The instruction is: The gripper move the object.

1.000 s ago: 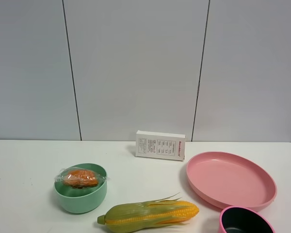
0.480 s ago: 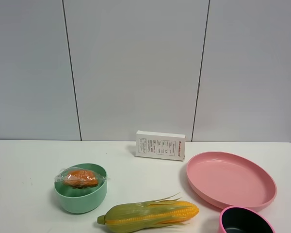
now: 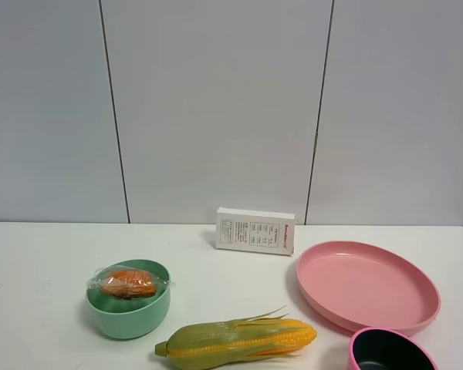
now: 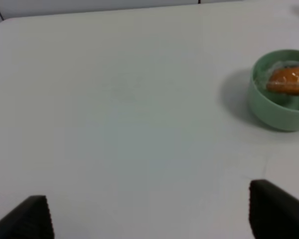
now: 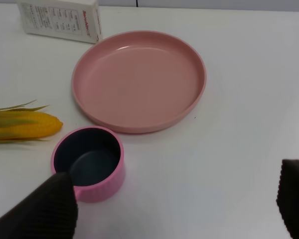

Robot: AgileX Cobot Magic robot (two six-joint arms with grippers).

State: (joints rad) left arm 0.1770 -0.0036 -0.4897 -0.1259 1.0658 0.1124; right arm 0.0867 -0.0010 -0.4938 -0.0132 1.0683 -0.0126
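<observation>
Nothing has moved since the earlier frames: every item on the white table [image 3: 31, 262] sits where it sat.

Object [image 3: 127, 283], orange, in crinkly clear plastic: rests in the green bowl [image 3: 129, 312] at the left of the exterior view, touched by neither arm. Corn cob [image 3: 238, 340]: lies on its side just beside the bowl, toward the front edge. White printed box [image 3: 255, 230]: at the back, by the wall. Pink plate [image 3: 366, 285]: on the right, with a small pink cup [image 3: 390, 353], dark inside, near its front rim. Left gripper [image 4: 149, 214]: fingers spread wide over bare table, holding nothing, bowl well apart. Right gripper [image 5: 177, 206]: fingers likewise released, one tip overlapping the cup's rim in its wrist view.
</observation>
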